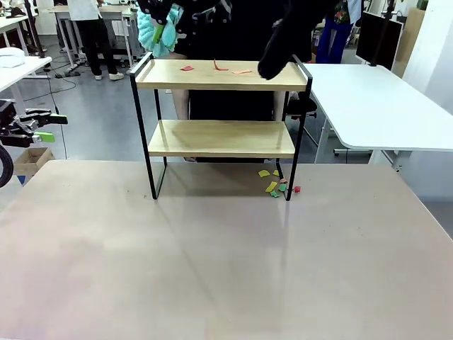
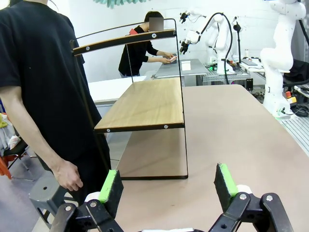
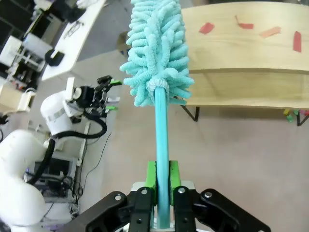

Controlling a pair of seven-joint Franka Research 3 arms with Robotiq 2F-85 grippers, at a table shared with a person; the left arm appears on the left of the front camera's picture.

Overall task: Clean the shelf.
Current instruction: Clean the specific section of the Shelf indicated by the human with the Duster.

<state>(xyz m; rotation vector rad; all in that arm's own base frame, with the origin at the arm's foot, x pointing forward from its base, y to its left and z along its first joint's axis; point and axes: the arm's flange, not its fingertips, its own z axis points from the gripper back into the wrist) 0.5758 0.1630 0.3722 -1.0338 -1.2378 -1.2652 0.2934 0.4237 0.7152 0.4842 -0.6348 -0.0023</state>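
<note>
The 2-tier shelf of light wooden boards in a thin black metal frame [image 1: 223,76] stands upright on the broad beige desk [image 1: 212,255]; 4 flat red and orange scraps [image 3: 206,28] lie on its upper board. The right black hand with green pads [image 3: 162,166] is clenched on the handle of a fluffy turquoise duster [image 3: 157,53], whose head is by the shelf's left end; the left hand [image 2: 166,181] is spread wide and empty, off the shelf's left side.

If the duster sweeps too high, its soft strands may skim over the flat scraps; pressed too low, it could catch the shelf's raised end rail and shove or tip the light frame. The slim handle might twist between the 2 pads under drag; a long stroke could brush the person [image 2: 43,87] beside the shelf; scraps swept off may scatter past the yellow, green and red bits [image 1: 271,186] at its right foot.
</note>
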